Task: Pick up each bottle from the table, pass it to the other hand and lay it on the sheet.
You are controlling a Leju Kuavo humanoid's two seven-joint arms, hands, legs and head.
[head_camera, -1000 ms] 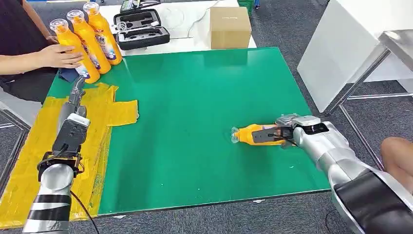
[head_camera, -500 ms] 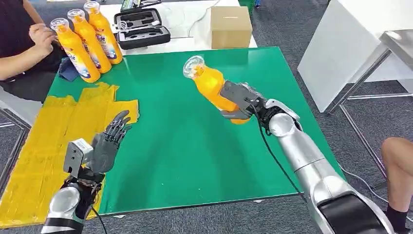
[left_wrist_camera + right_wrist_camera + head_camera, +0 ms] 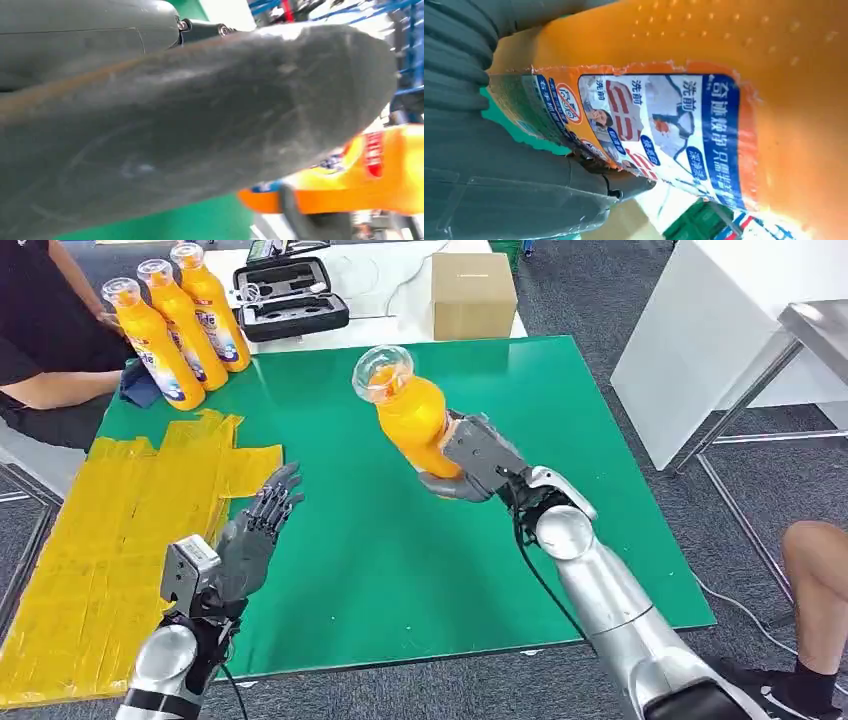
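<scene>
My right hand (image 3: 478, 462) grips an orange bottle (image 3: 405, 410) with a clear cap, lifted above the middle of the green table (image 3: 400, 530) and tilted with its cap up and toward the far left. Its label (image 3: 644, 120) faces the right wrist camera, and the bottle (image 3: 350, 175) also shows past the thumb in the left wrist view. My left hand (image 3: 255, 540) is raised over the table's near left, holding nothing, fingers spread and pointing toward the bottle. The yellow sheet (image 3: 110, 530) lies along the table's left side. Three more orange bottles (image 3: 175, 325) stand upright at the far left corner.
A person (image 3: 45, 340) sits at the far left beside the standing bottles. A black case (image 3: 290, 300) and a cardboard box (image 3: 472, 295) rest on a white table behind. Another person's knee (image 3: 815, 560) is at the right edge. White furniture (image 3: 720, 330) stands at the right.
My right hand picked the bottle off the table's right side and carried it up and left. My left hand moved from over the sheet toward the bottle. The person's hand left the standing bottles.
</scene>
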